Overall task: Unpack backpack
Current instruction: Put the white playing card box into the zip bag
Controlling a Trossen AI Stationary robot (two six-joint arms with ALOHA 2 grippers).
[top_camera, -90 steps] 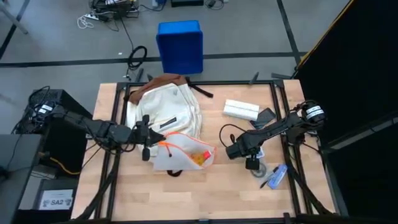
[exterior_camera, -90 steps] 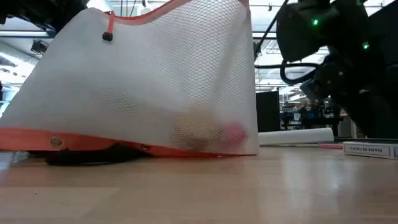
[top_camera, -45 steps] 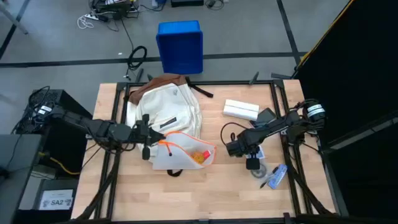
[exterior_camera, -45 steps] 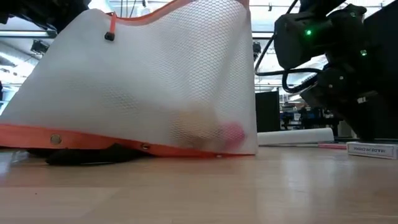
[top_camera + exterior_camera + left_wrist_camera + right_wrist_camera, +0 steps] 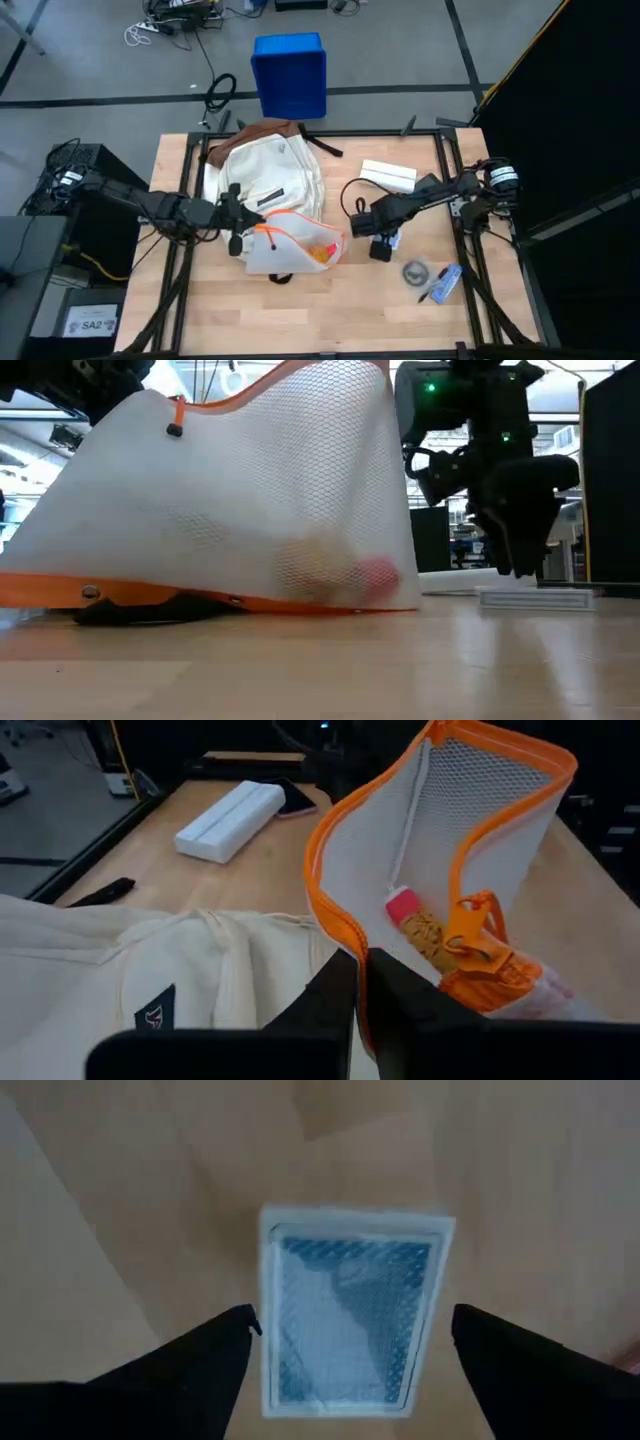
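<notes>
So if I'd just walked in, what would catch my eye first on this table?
Probably the clear orange-edged mesh pouch, held up at its rim by the left gripper in front of the cream backpack at the table's middle. Next, the right gripper, open, hovering over a small blue-patterned box lying on the wood.

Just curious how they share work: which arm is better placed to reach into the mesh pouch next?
Right, probably. The left pincer is clamped on the mesh pouch's orange rim, propping it up. The right pincer is open and empty, above a small blue box beside the pouch.
</notes>
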